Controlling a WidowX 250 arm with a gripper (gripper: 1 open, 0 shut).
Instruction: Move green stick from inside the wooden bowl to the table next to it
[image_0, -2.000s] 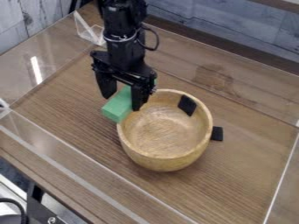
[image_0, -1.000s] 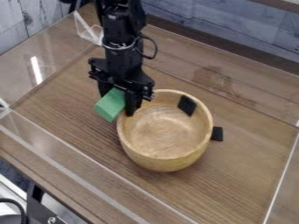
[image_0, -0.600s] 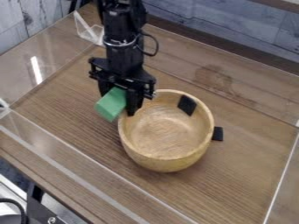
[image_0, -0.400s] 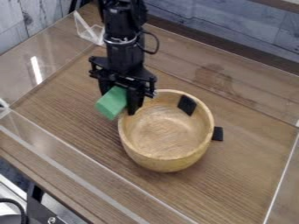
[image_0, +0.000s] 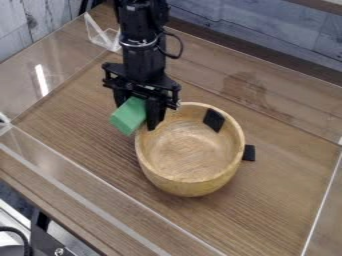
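The jaws were pinched on the green stick (image_0: 127, 117), the gripper (image_0: 139, 111) pointing straight down with the block held tilted between its black fingers. The stick hung outside the wooden bowl (image_0: 190, 148), just beside the bowl's left rim, low over the table (image_0: 80, 150). Small black pieces (image_0: 214, 121) sat on the bowl's far rim and right side.

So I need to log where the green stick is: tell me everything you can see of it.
The green stick is a bright green, matte, flat block, plain-faced. It is outside the wooden bowl, just left of its rim, tilted, clamped in the shut claw. Black fingers cover its upper right part. Whether its lower end touches the table is unclear.
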